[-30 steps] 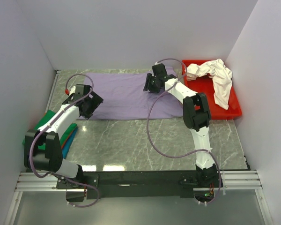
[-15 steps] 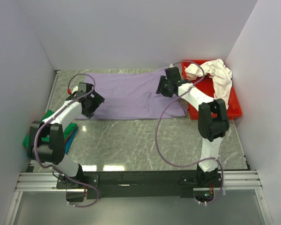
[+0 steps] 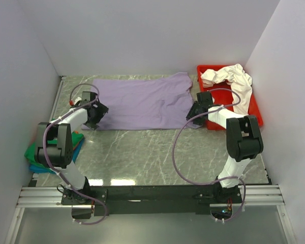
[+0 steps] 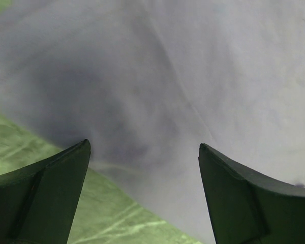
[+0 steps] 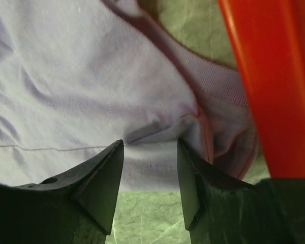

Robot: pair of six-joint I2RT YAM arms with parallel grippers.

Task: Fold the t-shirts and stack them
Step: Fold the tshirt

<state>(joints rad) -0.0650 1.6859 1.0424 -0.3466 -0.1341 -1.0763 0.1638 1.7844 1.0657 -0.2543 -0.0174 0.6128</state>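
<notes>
My left pincer (image 4: 144,147) stands spread wide, gripping nothing, low over the near left corner of the purple shirt (image 3: 142,101). My right pincer (image 5: 150,145) is also released, its fingers a little closer together, poised at the near right corner where a sleeve bunches just beside the red tray (image 5: 264,86). The shirt lies flat on the table (image 3: 157,152) with its long axis running left to right, so its near hem stretches straight between my two pincers and the cloth spreads away from both toward the far wall. Each arm is nearer its own corner. I judge the next move is to pinch both near corners together and carry that hem over toward the far edge. A white shirt (image 3: 236,81) lies crumpled in the tray, and folded shirts (image 3: 30,152) are piled at the table's left edge
</notes>
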